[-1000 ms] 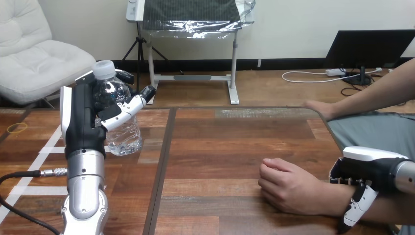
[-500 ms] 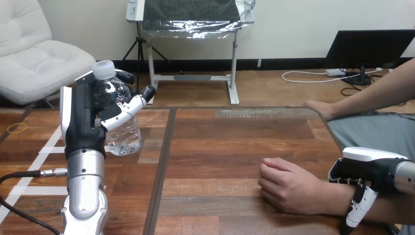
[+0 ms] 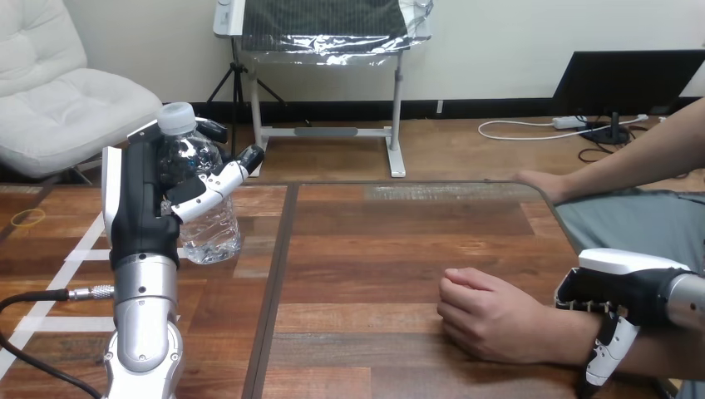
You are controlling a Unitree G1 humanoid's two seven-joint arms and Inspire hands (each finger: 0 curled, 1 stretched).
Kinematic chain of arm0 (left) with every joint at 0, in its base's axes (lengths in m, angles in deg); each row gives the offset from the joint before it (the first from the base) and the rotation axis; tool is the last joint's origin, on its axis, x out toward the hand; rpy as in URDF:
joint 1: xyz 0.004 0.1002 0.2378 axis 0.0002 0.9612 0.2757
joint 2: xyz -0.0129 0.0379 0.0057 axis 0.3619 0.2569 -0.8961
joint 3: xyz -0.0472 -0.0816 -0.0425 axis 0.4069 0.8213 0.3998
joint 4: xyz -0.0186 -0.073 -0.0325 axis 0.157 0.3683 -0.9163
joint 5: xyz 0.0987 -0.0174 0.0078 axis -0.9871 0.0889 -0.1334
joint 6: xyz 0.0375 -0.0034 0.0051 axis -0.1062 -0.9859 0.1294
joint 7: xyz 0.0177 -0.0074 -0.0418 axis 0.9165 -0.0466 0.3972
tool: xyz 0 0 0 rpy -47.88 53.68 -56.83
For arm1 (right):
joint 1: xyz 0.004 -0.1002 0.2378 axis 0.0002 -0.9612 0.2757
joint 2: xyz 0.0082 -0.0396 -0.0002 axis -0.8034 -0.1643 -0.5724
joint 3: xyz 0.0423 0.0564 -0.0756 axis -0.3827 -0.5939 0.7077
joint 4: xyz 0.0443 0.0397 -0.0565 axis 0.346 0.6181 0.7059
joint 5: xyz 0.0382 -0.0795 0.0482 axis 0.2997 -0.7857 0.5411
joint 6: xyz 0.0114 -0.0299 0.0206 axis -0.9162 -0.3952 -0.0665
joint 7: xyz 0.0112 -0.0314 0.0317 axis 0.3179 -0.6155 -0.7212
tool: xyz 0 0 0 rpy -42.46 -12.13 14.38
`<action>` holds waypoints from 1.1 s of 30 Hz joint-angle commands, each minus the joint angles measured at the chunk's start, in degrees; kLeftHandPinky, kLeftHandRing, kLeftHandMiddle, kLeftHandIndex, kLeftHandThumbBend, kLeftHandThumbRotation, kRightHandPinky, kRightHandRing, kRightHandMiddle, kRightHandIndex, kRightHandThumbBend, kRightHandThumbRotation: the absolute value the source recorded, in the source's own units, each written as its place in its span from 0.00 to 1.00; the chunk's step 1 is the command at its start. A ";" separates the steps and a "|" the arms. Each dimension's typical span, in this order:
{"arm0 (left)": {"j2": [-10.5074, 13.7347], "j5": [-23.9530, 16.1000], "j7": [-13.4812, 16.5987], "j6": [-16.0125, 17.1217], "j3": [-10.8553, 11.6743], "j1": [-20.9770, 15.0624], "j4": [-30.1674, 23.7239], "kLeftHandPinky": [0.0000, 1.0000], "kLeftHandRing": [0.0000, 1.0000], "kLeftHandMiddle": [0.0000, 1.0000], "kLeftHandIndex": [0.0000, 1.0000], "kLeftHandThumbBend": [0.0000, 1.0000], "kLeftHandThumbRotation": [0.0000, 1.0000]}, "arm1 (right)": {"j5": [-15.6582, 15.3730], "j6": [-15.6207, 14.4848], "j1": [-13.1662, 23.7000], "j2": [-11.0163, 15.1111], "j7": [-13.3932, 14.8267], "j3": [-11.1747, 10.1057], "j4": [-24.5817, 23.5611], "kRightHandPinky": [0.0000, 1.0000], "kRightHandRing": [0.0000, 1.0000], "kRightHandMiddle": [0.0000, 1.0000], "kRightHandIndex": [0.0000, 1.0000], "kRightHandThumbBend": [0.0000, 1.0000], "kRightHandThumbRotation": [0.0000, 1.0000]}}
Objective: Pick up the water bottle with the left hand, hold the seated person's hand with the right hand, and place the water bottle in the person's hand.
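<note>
A clear water bottle with a white cap is held upright above the table's left part. My left hand is shut on it, thumb and fingers wrapped round its body. The person's hand, a loose fist, rests knuckles-up on the table at the lower right. My right hand lies over that arm's wrist, touching it from above. Whether it grips the wrist is hidden.
The person's other hand rests on the table's far right edge. White tape strips mark the wooden table at the left, and a yellow rubber band lies at the far left.
My right hand has edged slightly left along the person's wrist. The left hand and the bottle have stayed still.
</note>
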 commanded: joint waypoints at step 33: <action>-0.04 -0.08 0.35 1.84 0.47 -2.09 -1.91 0.26 0.31 0.37 0.43 0.62 0.00 | -0.03 5.76 -2.43 -0.75 9.94 -0.88 0.01 0.17 0.23 0.31 0.33 0.79 0.25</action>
